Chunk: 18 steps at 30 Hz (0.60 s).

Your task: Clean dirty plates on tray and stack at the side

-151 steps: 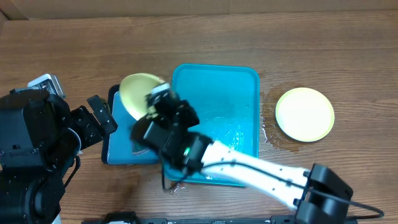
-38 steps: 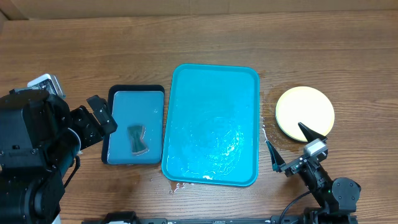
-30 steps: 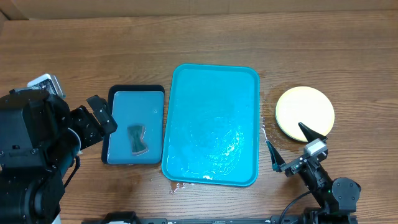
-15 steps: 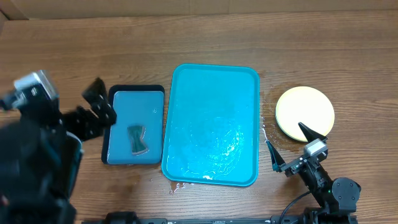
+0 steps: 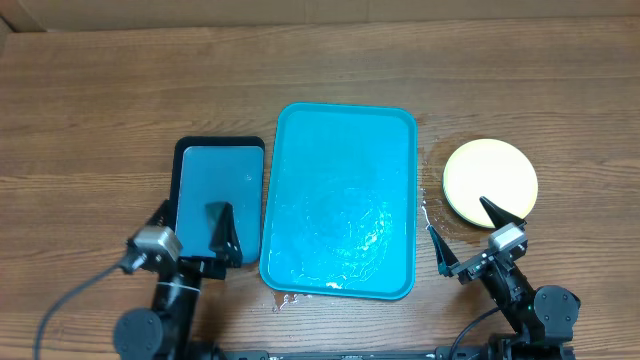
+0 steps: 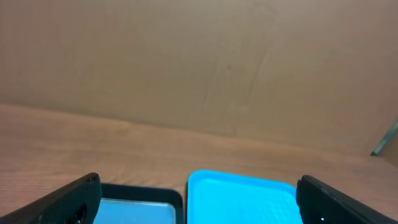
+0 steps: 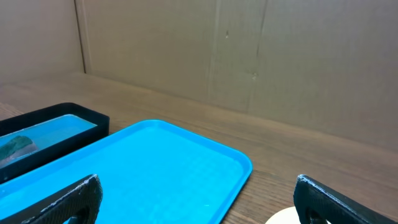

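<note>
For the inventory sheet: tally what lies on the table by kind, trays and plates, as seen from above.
Trays: 2, the turquoise tray and the smaller dark-rimmed tray.
Plates: 1 yellow-green plate showing; any beneath it are hidden.
Total: 3.

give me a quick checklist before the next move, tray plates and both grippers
1. Large turquoise plastic tray holds no plates: ok
2. Round yellow-green plastic plates stacked right of the tray: ok; how many, cannot tell
3. Left gripper open and empty: ok
4. Right gripper open and empty: ok
5. Tray surface dry: not ok, wet sheen
</note>
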{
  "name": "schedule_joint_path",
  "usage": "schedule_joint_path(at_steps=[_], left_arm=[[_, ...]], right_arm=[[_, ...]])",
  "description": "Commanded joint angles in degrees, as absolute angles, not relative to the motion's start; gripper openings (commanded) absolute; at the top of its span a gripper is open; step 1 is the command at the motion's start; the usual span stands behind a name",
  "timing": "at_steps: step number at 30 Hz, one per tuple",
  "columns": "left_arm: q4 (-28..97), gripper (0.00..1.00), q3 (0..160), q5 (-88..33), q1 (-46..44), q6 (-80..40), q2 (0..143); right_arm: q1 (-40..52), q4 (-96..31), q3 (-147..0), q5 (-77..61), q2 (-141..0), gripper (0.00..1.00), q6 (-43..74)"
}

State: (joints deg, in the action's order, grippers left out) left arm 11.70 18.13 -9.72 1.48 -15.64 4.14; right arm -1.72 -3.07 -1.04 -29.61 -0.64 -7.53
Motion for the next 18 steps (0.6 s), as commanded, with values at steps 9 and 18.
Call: schedule_joint_path(at_steps=[9, 18], left_arm=[[3.3, 1.00, 0.3, -11.5, 1.9, -18.7, 0.1], [3.2, 1.00, 0.3, -11.5, 2.0, -18.7, 0.2]], right_arm=[[-1.3, -2.9, -0.5, -29.2, -0.3, 1.00, -7.6], [-1.3, -2.9, -0.5, -29.2, -0.3, 1.00, -7.6]])
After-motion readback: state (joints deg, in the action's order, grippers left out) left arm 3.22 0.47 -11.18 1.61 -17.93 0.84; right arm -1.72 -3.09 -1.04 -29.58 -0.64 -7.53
